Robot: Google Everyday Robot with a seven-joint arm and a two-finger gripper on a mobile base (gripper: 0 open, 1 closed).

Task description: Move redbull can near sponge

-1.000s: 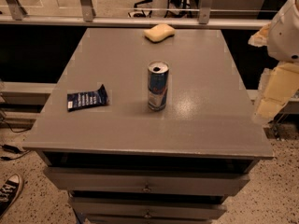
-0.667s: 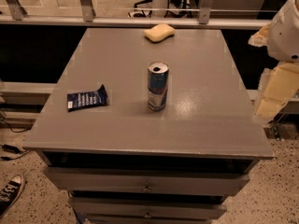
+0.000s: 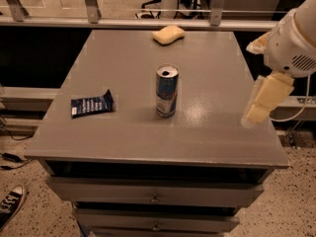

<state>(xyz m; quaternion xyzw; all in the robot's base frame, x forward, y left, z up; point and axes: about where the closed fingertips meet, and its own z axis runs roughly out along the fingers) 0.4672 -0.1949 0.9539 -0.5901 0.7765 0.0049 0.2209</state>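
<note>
I have the redbull can [image 3: 167,92] standing upright near the middle of the desk [image 3: 217,63], well apart from the sponge [image 3: 168,34], which lies at the far edge. My pincer [image 3: 254,113] hangs over the desk's right edge, touching nothing. It is wide open. I would bring it in level from the right and take the can around mid-body so it doesn't tip. The approach must be slow, since a nudge would topple it.

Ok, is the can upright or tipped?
Upright: the can stands on its base, silver top facing up. The gripper hangs off to the right, apart from it.
</note>
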